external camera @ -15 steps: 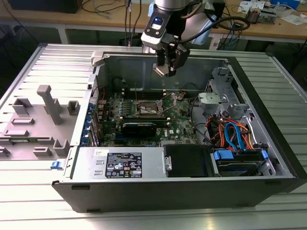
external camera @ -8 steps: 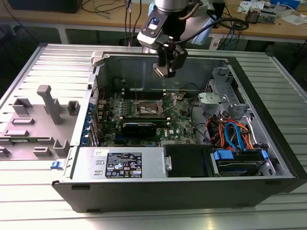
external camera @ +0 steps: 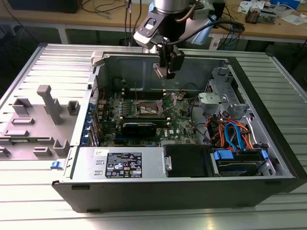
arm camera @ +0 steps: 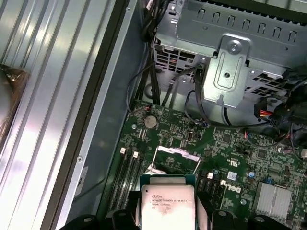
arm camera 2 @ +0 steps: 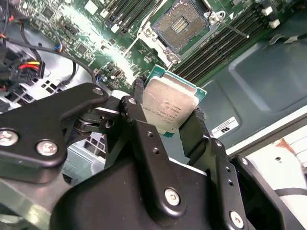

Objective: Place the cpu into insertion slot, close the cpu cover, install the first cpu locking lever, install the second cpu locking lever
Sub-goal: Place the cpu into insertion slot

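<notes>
Open computer case [external camera: 182, 191] lying on a ribbed metal table [external camera: 57, 62], lid off. Green motherboard [external camera: 182, 122] flat on its floor. Arm over the far wall, gripper [external camera: 168, 72] hanging above the board, well clear of it.

Jaws clamped on the cpu [arm camera 2: 165, 103], pinched by two opposite edges between black fingers [arm camera 2: 139, 103], silver top facing both wrist cameras. Slot [arm camera 2: 181, 24] bare, gold-tinted centre exposed, apart from the chip. Cover [arm camera: 176, 152] apparently swung up off the slot. Thin lever [arm camera 2: 233, 28] loose beside it.

Judged as the first step: cpu carried toward the slot, not yet seated; cover and both levers undone. Seating likely to call for the chip level, squared to the slot's rim, and a gentle descent.

Open room straight above the slot. Memory slots [arm camera 2: 225, 45] close on two sides. Graphics card [external camera: 139, 128] just near of it. Drive cage [arm camera: 225, 72] and cables toward the exterior view's right, well apart.
</notes>
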You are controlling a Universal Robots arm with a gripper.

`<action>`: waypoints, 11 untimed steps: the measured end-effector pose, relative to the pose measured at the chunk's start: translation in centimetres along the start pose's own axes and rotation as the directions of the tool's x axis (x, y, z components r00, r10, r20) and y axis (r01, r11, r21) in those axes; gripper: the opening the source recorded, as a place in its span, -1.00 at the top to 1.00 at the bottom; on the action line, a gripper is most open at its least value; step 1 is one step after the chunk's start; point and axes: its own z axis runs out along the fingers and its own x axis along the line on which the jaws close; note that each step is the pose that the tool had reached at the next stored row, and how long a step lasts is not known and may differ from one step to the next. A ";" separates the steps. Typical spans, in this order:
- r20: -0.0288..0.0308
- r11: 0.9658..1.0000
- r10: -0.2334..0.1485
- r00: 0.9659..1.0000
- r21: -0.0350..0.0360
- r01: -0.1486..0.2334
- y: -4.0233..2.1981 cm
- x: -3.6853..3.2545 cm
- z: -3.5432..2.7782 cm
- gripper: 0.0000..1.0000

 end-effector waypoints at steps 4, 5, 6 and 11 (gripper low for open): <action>0.003 0.999 0.038 0.999 -0.001 -0.038 -0.01 -0.01 0.05 -0.08; 0.003 0.999 0.039 0.999 -0.001 -0.039 -0.01 -0.01 0.06 -0.08; 0.003 0.999 0.039 0.999 -0.001 -0.039 0.00 0.00 0.06 -0.08; 0.003 0.999 0.039 0.999 -0.001 -0.039 0.00 0.00 0.06 -0.08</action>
